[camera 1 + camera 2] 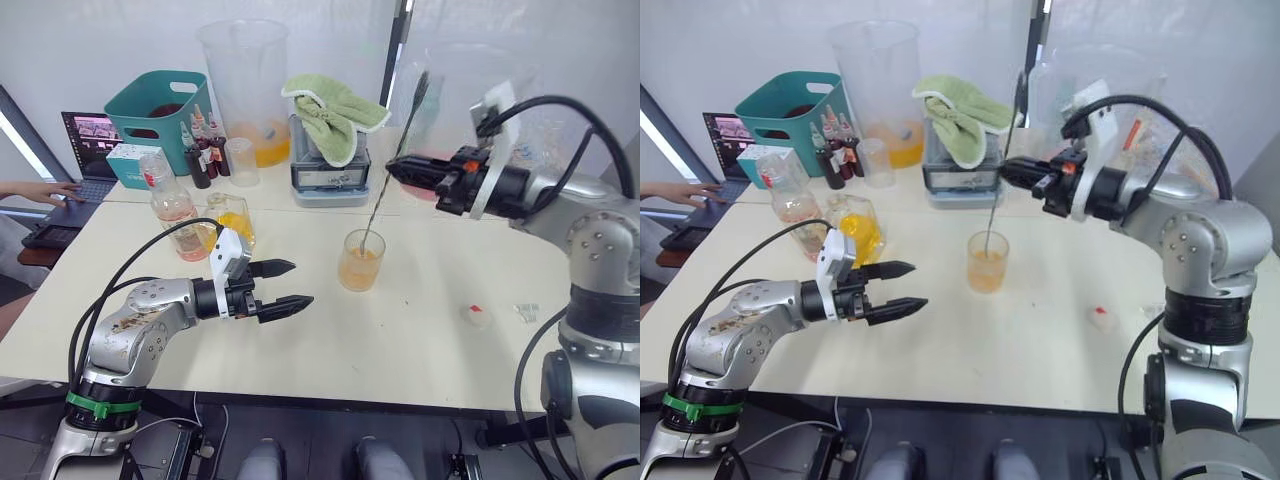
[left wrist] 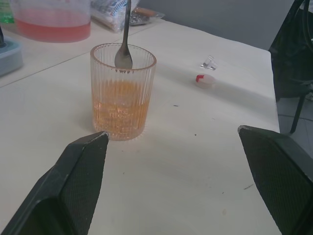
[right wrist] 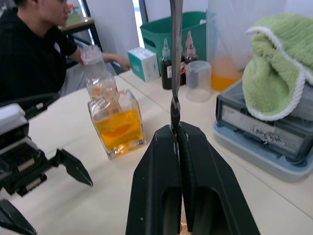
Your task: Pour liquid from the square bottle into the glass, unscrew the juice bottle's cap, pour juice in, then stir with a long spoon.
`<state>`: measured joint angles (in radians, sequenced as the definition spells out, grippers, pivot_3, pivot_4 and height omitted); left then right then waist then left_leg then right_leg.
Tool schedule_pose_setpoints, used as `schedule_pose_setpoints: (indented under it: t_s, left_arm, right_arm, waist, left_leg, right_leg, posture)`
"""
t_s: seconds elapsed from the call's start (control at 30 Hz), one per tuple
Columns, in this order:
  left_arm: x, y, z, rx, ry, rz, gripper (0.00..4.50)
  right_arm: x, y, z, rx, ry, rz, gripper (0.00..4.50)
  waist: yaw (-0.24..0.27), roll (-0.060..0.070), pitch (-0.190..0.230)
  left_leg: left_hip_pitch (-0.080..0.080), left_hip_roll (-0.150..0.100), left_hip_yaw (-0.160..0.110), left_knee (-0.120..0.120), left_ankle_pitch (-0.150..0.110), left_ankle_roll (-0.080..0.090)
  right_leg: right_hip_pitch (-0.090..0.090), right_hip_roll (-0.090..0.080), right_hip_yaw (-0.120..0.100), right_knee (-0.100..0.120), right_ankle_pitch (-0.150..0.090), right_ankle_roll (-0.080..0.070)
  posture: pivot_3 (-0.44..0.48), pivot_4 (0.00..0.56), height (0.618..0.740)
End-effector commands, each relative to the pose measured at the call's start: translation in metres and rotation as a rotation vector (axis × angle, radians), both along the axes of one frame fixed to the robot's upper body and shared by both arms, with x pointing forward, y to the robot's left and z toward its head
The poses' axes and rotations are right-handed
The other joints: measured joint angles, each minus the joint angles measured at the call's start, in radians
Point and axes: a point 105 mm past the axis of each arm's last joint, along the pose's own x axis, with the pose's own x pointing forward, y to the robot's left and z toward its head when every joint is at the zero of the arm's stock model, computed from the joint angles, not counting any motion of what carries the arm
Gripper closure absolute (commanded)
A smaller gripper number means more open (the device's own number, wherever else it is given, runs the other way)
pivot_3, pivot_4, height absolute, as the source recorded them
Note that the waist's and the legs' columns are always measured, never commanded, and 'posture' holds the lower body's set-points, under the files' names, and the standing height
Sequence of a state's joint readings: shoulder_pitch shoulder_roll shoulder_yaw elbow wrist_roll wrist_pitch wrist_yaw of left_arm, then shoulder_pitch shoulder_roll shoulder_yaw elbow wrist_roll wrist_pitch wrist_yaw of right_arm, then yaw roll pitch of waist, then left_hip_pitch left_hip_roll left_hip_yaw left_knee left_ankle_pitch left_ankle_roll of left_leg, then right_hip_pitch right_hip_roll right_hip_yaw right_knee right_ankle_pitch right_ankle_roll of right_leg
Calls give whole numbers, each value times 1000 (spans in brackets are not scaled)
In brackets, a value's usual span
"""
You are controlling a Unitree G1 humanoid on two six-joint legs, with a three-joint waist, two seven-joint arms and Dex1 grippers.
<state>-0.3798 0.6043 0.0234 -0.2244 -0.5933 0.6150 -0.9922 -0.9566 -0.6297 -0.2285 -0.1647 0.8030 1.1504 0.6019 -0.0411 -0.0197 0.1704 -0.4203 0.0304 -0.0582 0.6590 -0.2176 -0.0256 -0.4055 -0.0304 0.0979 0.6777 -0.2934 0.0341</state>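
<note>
Right pincer point(image 1: 398, 168) clamped on long spoon point(image 1: 385, 195) handle, its long axis slanting down into the glass point(image 1: 360, 260) mid-worktop, bowl above the juice; left pincer point(image 1: 284, 288) apart, idle just beside the glass.

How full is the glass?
About half full: orange liquid fills the lower part of the glass, below the spoon bowl.

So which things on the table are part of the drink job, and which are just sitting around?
In use: glass, long spoon in the right gripper, square bottle, juice bottle, its cap.
Lying about: green towel, teal basket, laptop, big jug.
</note>
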Motion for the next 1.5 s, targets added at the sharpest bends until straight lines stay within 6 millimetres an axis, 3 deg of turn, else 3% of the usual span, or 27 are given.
schedule_pose_setpoints:
  t_s: [0.03,0.13,0.23,0.47,0.77,0.97,1.1,1.3,1.5]
  left_arm:
    - [-4,1,10,-10,-41,-11,12]
    - [-4,1,8,-8,-41,-12,12]
    - [-5,3,7,-8,-43,-11,12]
    - [-5,8,5,0,-39,-2,12]
    - [-6,10,5,8,-36,5,12]
    - [-8,13,6,17,-36,15,12]
    - [-9,17,6,22,-34,26,12]
    - [-10,17,6,23,-32,32,12]
    - [-12,20,7,28,-33,39,12]
  right_arm:
    - [-12,-14,31,94,-31,-15,4500]
    - [-13,-26,38,135,33,-48,4500]
    - [-16,-36,32,124,171,-46,4500]
    - [-24,-56,-16,-4,476,-43,4500]
    - [-15,-66,-88,-136,770,-159,4500]
    - [-3,-68,-122,-152,864,-248,4500]
    - [7,-66,-155,-151,941,-326,4500]
    - [19,-62,-183,-111,978,-405,4500]
    - [25,-71,-193,-102,944,-489,4500]
  waist:
    - [1,0,0]
    - [1,0,0]
    - [1,0,0]
    - [1,0,0]
    - [-3,0,0]
    - [-2,0,0]
    - [-2,0,0]
    - [2,0,0]
    - [0,0,0]
  left_leg:
    - [0,0,0,0,0,0]
    - [0,0,0,0,0,0]
    - [0,0,0,0,0,0]
    - [-1,0,1,0,0,0]
    - [-2,2,3,0,0,0]
    - [-3,2,3,0,0,0]
    - [-3,2,3,0,0,0]
    - [-3,2,3,0,0,0]
    - [-3,2,3,0,0,0]
  right_leg:
    - [0,0,0,0,0,0]
    - [0,0,0,0,0,0]
    - [0,0,0,0,0,0]
    - [1,0,1,-5,0,0]
    - [1,2,2,-9,0,0]
    - [0,1,2,-10,0,0]
    - [1,1,2,-11,0,0]
    - [0,1,2,-11,0,0]
    - [1,1,2,-11,0,0]
  posture:
    - [0,150,740]
    - [0,150,740]
    - [0,150,740]
    - [0,150,740]
    - [0,150,740]
    - [0,150,740]
    - [0,150,740]
    - [0,150,740]
    - [0,150,740]
